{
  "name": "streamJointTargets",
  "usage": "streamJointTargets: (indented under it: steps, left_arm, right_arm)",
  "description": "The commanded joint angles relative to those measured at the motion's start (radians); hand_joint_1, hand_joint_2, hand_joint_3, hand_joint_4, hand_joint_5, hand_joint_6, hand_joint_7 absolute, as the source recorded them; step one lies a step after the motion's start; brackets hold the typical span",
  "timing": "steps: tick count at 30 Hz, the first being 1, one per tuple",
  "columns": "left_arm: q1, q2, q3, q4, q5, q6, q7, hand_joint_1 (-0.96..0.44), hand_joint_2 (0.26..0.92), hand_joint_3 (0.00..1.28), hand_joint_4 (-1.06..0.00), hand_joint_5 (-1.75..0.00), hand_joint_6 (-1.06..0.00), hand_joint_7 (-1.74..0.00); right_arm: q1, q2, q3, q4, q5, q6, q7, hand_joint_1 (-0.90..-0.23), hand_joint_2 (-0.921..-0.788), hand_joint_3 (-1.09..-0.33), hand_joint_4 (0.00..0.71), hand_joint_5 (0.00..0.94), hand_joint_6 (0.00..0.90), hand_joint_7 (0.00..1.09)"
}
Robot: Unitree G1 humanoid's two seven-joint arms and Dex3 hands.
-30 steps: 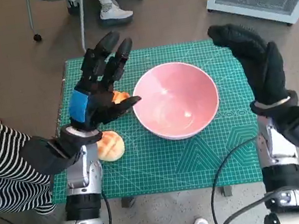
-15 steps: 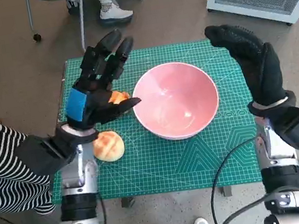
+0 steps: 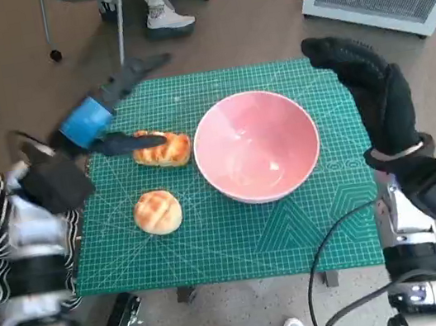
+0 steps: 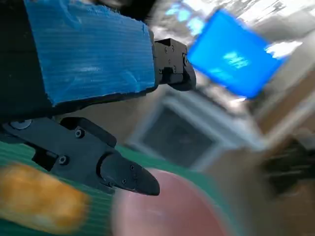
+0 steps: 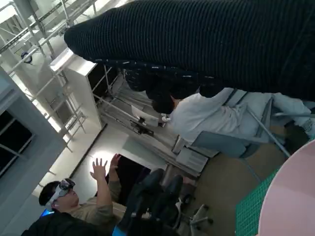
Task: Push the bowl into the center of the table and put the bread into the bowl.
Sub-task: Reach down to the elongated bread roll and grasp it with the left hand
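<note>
Behind the right robot hand (image 5: 197, 44), its wrist view shows people.

No readable text, label, brand, number or sign shows in any of the three views.

Your left hand (image 3: 98, 120) is motion-smeared in the head view, finger pose unreadable. Left wrist view blurs the bread (image 4: 42, 204) and bowl (image 4: 167, 206); right wrist view crops the bowl at its edge.
</note>
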Motion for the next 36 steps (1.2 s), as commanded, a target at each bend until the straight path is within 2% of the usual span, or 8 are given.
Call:
streamJointTargets:
  steps: [1, 5, 19, 36]
  left_arm:
    - [-0.069, 0.017, -0.059, 0.133, 0.059, -0.009, -0.004, -0.23, 0.83, 0.0, -0.19, 0.0, -0.19, -0.23]
    - [-0.116, 0.023, -0.104, 0.219, 0.103, 0.002, -0.001, -0.22, 0.824, 0.0, -0.18, 0.0, -0.23, -0.16]
    - [-0.233, -0.019, -0.228, 0.442, 0.225, 0.066, 0.033, -0.16, 0.798, 0.0, -0.16, 0.0, -0.27, -0.1]
    - [-0.283, -0.108, -0.327, 0.577, 0.308, 0.204, 0.073, -0.1, 0.786, 0.01, -0.14, 0.0, -0.29, -0.04]
  right_arm:
    - [0.023, 0.004, 0.0, 0.004, 0.005, 0.017, -0.01, -0.792, -0.921, -0.699, 0.226, 0.005, 0.078, 0.53]
    - [0.019, 0.004, -0.004, 0.012, 0.01, 0.017, -0.009, -0.791, -0.921, -0.699, 0.225, 0.004, 0.079, 0.53]
    - [0.02, 0.01, -0.006, 0.017, 0.013, 0.016, -0.021, -0.784, -0.921, -0.699, 0.223, 0.002, 0.078, 0.53]
    - [0.03, 0.009, -0.007, 0.003, 0.017, 0.025, -0.028, -0.788, -0.921, -0.699, 0.222, 0.001, 0.077, 0.54]
